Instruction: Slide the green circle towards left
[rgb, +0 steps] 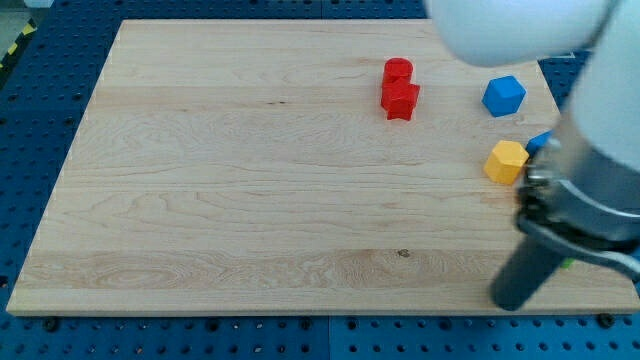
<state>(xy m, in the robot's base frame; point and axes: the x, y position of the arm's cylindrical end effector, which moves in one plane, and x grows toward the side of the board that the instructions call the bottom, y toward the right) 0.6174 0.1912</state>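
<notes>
Our tip (510, 302) rests near the table's (250, 200) lower right edge, below the yellow block (506, 161). We carry no claw, only the rod. We cannot find the green circle; only a green sliver (566, 264) shows by the rod.

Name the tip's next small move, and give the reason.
No green circle shows; my arm may hide it at the view's right. My tip rests at the board's bottom right, below the yellow block, touching no block. I would probably ease it rightward first, to get behind the circle before pushing left.
</notes>
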